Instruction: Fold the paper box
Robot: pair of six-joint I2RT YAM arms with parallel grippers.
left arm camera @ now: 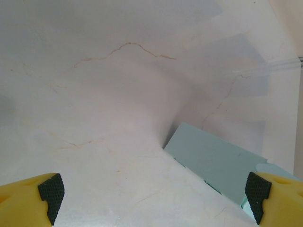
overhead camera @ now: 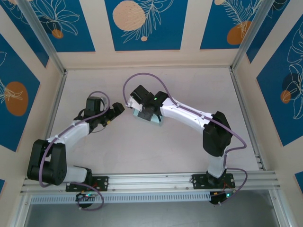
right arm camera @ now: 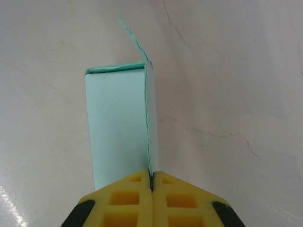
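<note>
Above the middle of the pale, faintly veined desk (overhead camera: pixel 189 85) hangs a pale light-blue paper box (overhead camera: pixel 154 120) of thin card, folded into a small rectangular shape and held up under the tip of the right arm. The right hand (overhead camera: pixel 143 112) is clenched on it. From its own wrist, the yellow fingers of the right hand (right arm camera: pixel 151 178) meet tight together with a thin upright edge of the card pinched between them. The paper box (right arm camera: pixel 118 127) stretches away from them, its far end open and a narrow flap sticking up beyond the corner. The left hand (overhead camera: pixel 118 109) hangs just to the left of the box, apart from it, pointing toward it. It is released, with nothing in it. From its wrist, the left hand (left arm camera: pixel 154 194) has its two yellow fingers spread to the edges of the view, black pads (left arm camera: pixel 49 194) facing inward. Bare desk lies between them, and the paper box (left arm camera: pixel 215 163) is ahead on the right, close to the right finger.
</note>
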